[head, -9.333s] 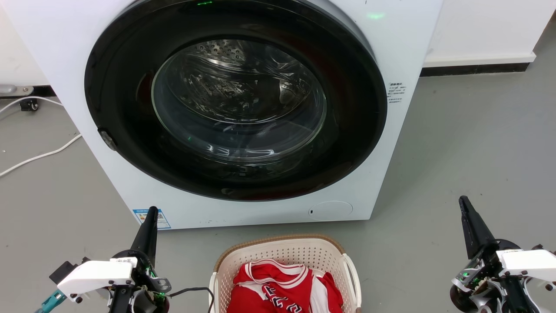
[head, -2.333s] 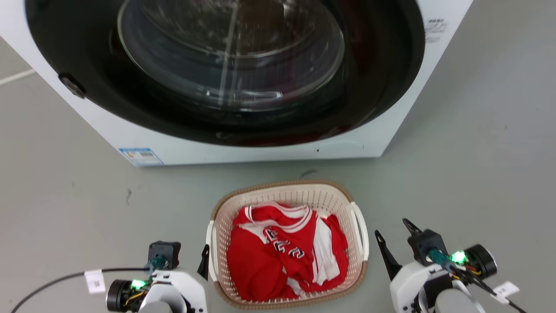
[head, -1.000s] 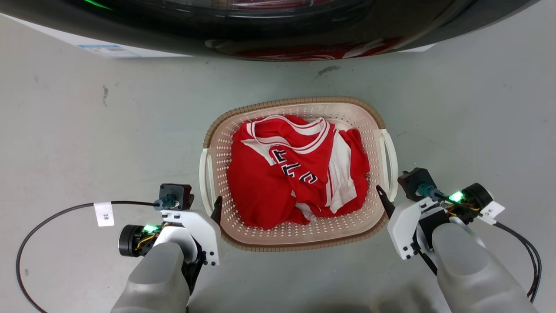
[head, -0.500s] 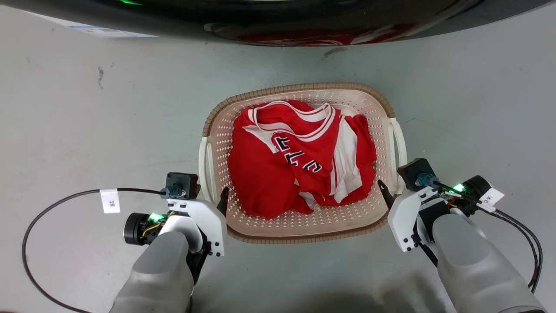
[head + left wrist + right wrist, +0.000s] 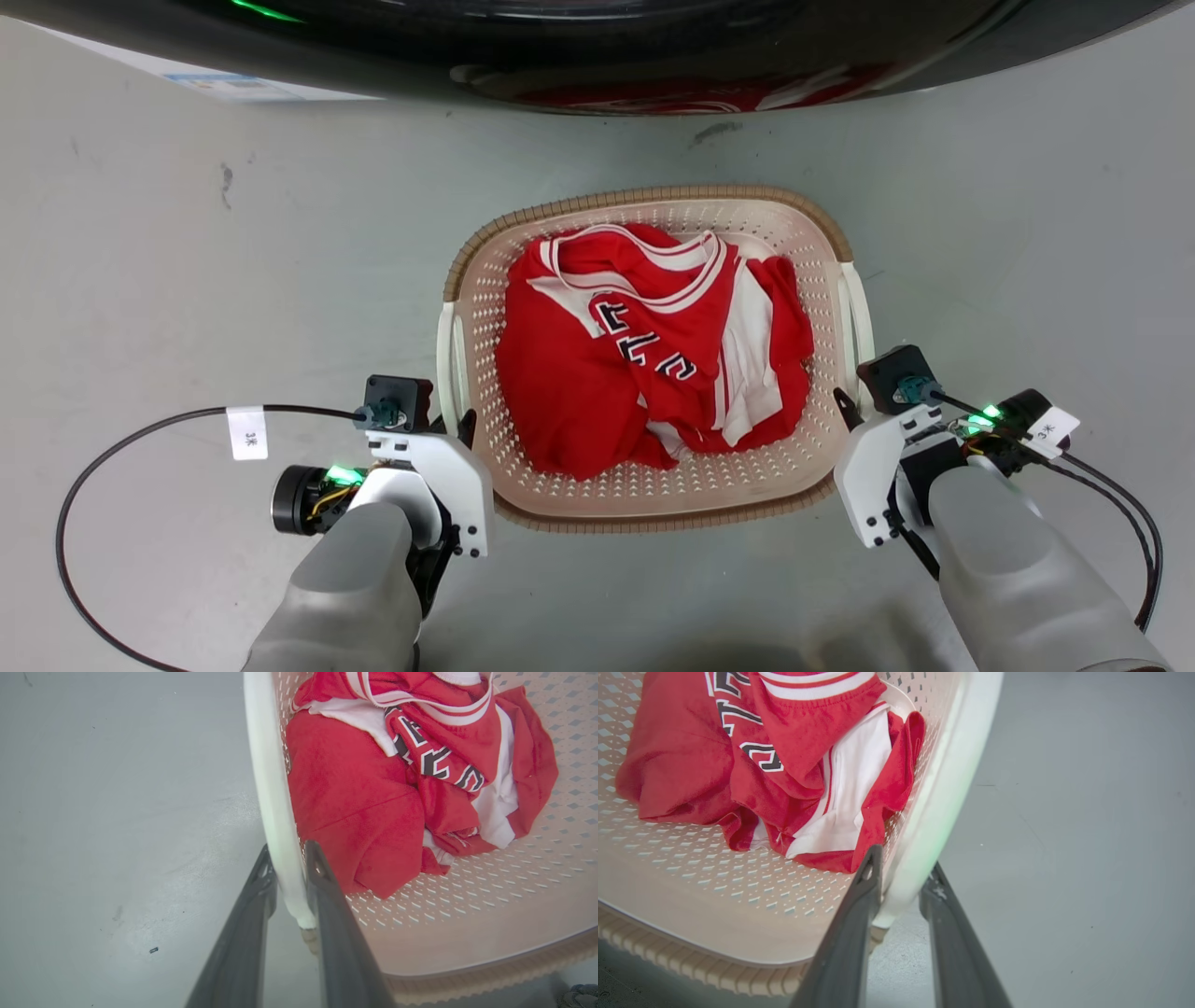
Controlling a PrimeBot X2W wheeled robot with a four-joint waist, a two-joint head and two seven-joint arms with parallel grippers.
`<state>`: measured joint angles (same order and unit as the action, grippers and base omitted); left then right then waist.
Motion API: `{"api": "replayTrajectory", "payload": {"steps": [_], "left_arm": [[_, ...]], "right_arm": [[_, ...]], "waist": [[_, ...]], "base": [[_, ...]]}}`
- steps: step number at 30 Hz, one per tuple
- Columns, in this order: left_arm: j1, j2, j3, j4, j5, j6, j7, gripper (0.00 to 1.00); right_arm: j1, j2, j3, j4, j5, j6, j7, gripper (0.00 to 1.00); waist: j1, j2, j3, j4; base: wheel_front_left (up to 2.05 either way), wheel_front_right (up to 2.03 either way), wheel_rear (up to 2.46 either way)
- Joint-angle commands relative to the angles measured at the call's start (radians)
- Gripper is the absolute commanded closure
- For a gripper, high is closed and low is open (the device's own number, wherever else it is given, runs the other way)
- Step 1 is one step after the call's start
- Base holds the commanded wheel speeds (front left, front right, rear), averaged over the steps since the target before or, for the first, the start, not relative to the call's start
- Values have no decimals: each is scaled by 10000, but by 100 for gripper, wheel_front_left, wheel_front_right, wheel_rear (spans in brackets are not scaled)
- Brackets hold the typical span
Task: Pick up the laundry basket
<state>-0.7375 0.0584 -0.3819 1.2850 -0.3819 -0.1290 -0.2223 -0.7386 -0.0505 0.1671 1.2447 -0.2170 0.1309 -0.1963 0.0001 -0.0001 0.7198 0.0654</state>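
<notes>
Against the head view of 2.3 s ago, when both claws were standing clear of the basket, each is now straddling a handle. The whole picture has also shifted since then, so the camera has moved.

The left gripper point(image 5: 288, 861) is reaching forward from a pale left forearm point(image 5: 345, 597) that is coming up from the bottom edge. Its two dark fingers are pressing on either side of the near end of the white left handle point(image 5: 271, 788), closed on it.

The laundry basket point(image 5: 644, 201) is sitting between the two arms on the grey floor point(image 5: 187, 280), just in front of the washer point(image 5: 597, 47). Whether its base is touching the floor, I cannot tell. A crumpled red jersey point(image 5: 579, 401) with white trim is lying inside it.

The right gripper point(image 5: 903, 868) is mirroring the left, with the right forearm point(image 5: 1018, 579) slanting in from the lower right. One finger is lying inside the basket wall and one outside, clamping the near end of the right handle point(image 5: 952, 779).

A black cable point(image 5: 112, 448) is looping across the floor beside the left arm, well apart from the basket.
</notes>
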Motion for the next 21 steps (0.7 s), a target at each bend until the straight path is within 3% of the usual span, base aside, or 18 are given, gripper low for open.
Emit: {"api": "replayTrajectory", "payload": {"steps": [1, 21], "left_arm": [[58, -7, -82, -18, 4, -17, 13, 100], [1231, 51, -1290, -214, -1569, -25, 1293, 100]], "right_arm": [[52, 4, 110, 25, 63, -3, 2, 100], [1235, 43, 2524, 31, 2377, 1, 1061, 100]], "waist": [[-1, 1, -114, -4], [-1, 1, -2855, -149]], "base": [[0, 0, 0], [0, 0, 0]]}}
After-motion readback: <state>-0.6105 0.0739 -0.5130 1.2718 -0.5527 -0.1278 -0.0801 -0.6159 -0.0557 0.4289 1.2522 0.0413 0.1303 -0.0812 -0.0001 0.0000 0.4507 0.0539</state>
